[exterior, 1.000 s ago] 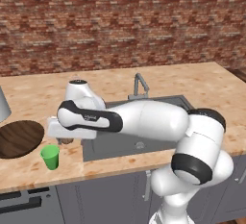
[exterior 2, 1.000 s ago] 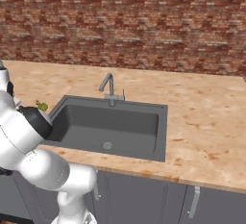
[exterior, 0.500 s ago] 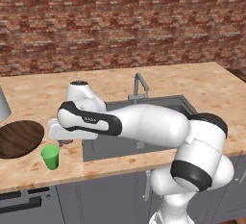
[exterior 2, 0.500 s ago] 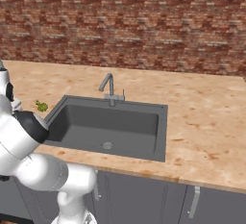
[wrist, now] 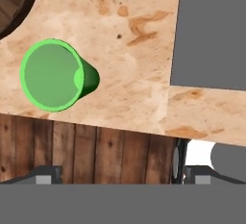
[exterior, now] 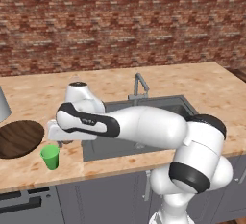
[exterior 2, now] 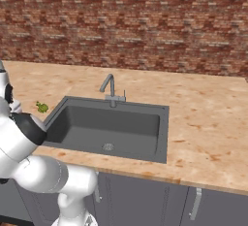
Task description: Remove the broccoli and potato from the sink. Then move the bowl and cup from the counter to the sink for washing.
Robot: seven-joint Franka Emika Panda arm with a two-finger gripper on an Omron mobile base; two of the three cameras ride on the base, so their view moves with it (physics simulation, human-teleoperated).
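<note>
facing a red brick wall, beige speckled counter, dark sink

Bright, even light in every picture

The pictures are sharp, with no glare or blur. The counter looks flat and evenly lit. The inside of the sink is darker. The cup casts almost no shadow.

Pincer wide open, pointing down

A red brick wall runs behind. Grey cabinets below. A pale vessel stands far left.
</note>
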